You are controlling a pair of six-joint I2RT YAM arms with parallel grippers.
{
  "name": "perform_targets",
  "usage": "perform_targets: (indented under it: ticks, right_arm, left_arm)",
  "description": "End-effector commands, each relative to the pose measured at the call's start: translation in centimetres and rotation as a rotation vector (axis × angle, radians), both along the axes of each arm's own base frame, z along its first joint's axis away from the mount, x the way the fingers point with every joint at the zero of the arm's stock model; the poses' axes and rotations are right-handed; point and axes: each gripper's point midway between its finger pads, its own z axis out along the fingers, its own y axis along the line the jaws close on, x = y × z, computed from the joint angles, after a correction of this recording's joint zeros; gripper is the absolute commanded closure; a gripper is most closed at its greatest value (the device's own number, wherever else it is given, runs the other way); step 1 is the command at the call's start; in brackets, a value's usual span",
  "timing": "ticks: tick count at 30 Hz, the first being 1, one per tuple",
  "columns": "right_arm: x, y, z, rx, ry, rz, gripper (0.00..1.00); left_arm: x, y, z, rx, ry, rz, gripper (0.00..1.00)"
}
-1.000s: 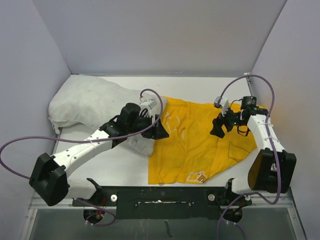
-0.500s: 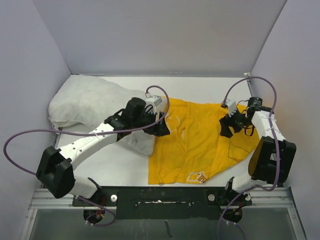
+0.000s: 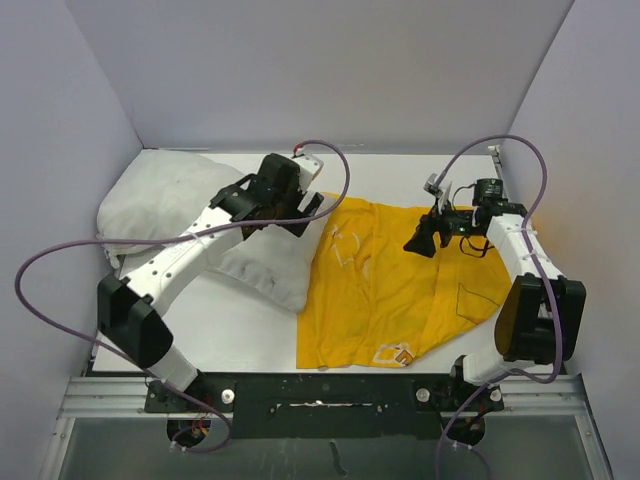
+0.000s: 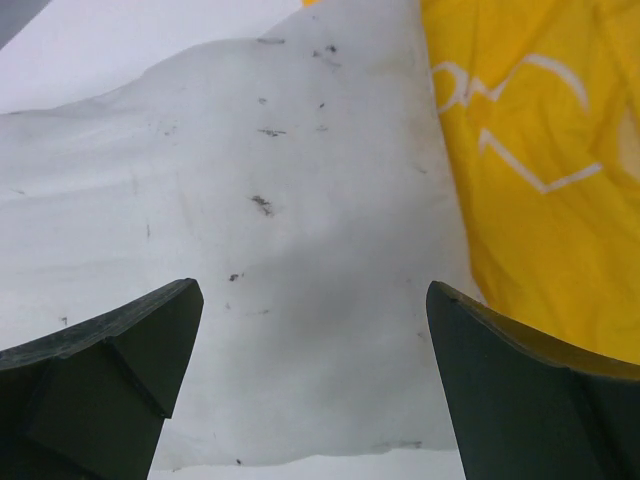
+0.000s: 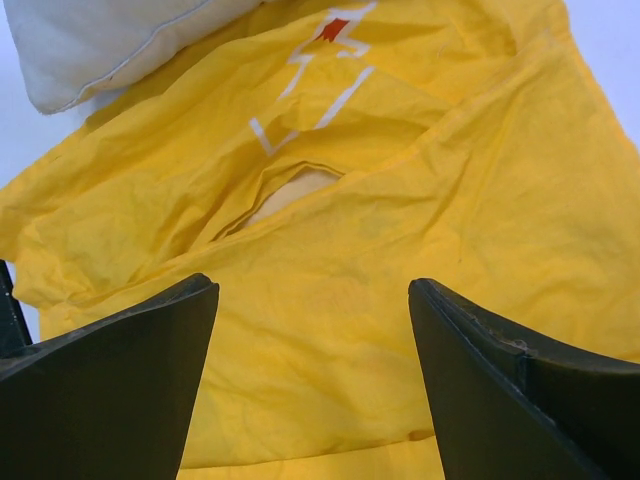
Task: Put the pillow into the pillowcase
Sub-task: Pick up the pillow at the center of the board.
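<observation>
The white pillow (image 3: 190,215) lies at the left, its right end (image 4: 280,220) against the left edge of the yellow pillowcase (image 3: 385,280). My left gripper (image 3: 303,208) hangs open just above that end, and the left wrist view shows only pillow fabric between its fingers (image 4: 110,370). Over the pillowcase's upper right part, my right gripper (image 3: 418,240) is open with its jaws wide apart and holds nothing. Under it the pillowcase (image 5: 330,300) is wrinkled, with a slit-like gap (image 5: 285,195) in its folds. A pillow corner (image 5: 100,40) shows at the top left of the right wrist view.
Grey walls close in the white table (image 3: 240,330) on the left, back and right. Purple cables (image 3: 60,262) loop off both arms. A black rail (image 3: 320,395) with the arm bases runs along the near edge.
My left gripper opened wider and moved, empty, from beside the pillow's right end toward the far wall. The pillow end still rests beside the pillowcase. My right gripper shifted left over the cloth.
</observation>
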Motion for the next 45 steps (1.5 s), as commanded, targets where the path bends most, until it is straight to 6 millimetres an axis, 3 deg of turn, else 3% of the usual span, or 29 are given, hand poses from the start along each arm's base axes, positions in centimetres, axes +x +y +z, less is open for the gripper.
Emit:
perform_targets:
  ticks: [1,6,8,9,11,12,13,15,17,21,26,29,33,40,45]
  right_arm:
    - [0.1,0.3,1.0,0.084,-0.021,-0.009,0.21]
    - [0.0,-0.3,0.5,0.093,-0.014,-0.025,0.21]
    - [-0.1,-0.5,0.4,0.098,-0.013,-0.027,0.21]
    - [-0.1,-0.5,0.4,0.1,-0.014,-0.026,0.21]
    - [-0.2,-0.4,0.6,0.101,-0.021,-0.022,0.21]
    - [-0.2,-0.3,0.6,0.104,-0.023,-0.019,0.21]
    - [-0.2,-0.2,0.7,0.108,-0.025,-0.02,0.21]
    - [-0.1,0.0,0.7,0.112,-0.039,-0.021,0.21]
    - [0.3,0.5,0.8,0.101,-0.06,-0.028,0.21]
    - [2.1,2.8,0.9,-0.005,-0.102,-0.061,0.21]
    - [6.9,4.8,-0.1,-0.091,-0.038,-0.261,0.26]
    - [9.7,4.9,-1.7,-0.158,0.052,-0.42,0.29]
    - [11.8,4.4,-4.3,-0.211,0.107,-0.547,0.35]
    - [13.5,5.7,-7.4,-0.207,0.199,-0.56,0.42]
    - [15.2,4.7,-9.1,-0.235,0.203,-0.624,0.43]
  left_arm:
    - [2.1,1.3,-4.0,0.246,0.049,0.003,0.03]
    - [4.2,1.7,-8.8,0.41,0.111,0.042,0.03]
    - [4.1,2.0,-10.7,0.444,0.158,0.039,0.1]
    - [3.8,1.8,-11.7,0.44,0.187,0.021,0.22]
    - [3.2,1.5,-12.9,0.408,0.229,-0.003,0.74]
    - [3.1,1.3,-12.7,0.383,0.235,-0.01,0.91]
    - [3.1,1.0,-12.1,0.352,0.232,-0.017,1.0]
    - [3.1,0.1,-9.3,0.257,0.192,-0.032,1.0]
    - [2.9,-1.1,-5.2,0.13,0.107,-0.063,1.0]
    - [1.2,-3.4,1.8,-0.138,-0.007,-0.155,1.0]
    - [-1.4,-4.1,5.1,-0.296,-0.042,-0.205,1.0]
    - [-2.4,-4.6,5.0,-0.364,-0.042,-0.233,1.0]
    - [-3.0,-4.9,4.3,-0.413,-0.009,-0.238,1.0]
    - [-3.2,-4.9,3.7,-0.467,0.015,-0.226,1.0]
    - [-4.0,-5.5,3.5,-0.525,0.054,-0.238,1.0]
